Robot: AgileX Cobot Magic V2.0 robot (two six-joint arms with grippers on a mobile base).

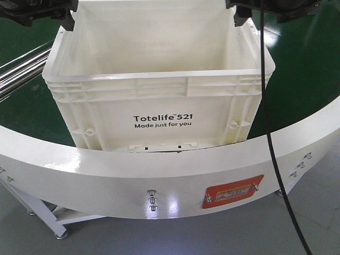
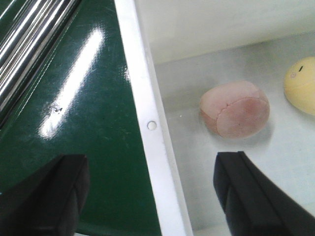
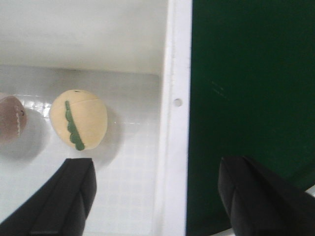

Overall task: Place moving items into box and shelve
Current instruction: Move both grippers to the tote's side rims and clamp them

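Note:
The box (image 1: 159, 85), a large white tote printed "Totelife 521", stands on the green belt. Two moving items lie on its floor: a brownish-pink ball (image 2: 235, 109) and a yellow one with a green strip (image 3: 78, 119). My left gripper (image 2: 150, 194) is open and straddles the box's left rim (image 2: 147, 98), one finger outside over the belt and one inside. In the same way my right gripper (image 3: 160, 194) is open astride the right rim (image 3: 176, 73). Neither gripper holds anything. In the front view only the grippers' black tips show, at the box's top corners.
A curved white conveyor frame (image 1: 159, 175) with an orange label (image 1: 232, 191) runs in front of the box. Steel rails (image 1: 21, 69) lie to the left on the green belt (image 1: 303, 69). A black cable (image 1: 265, 106) hangs down past the box's right side.

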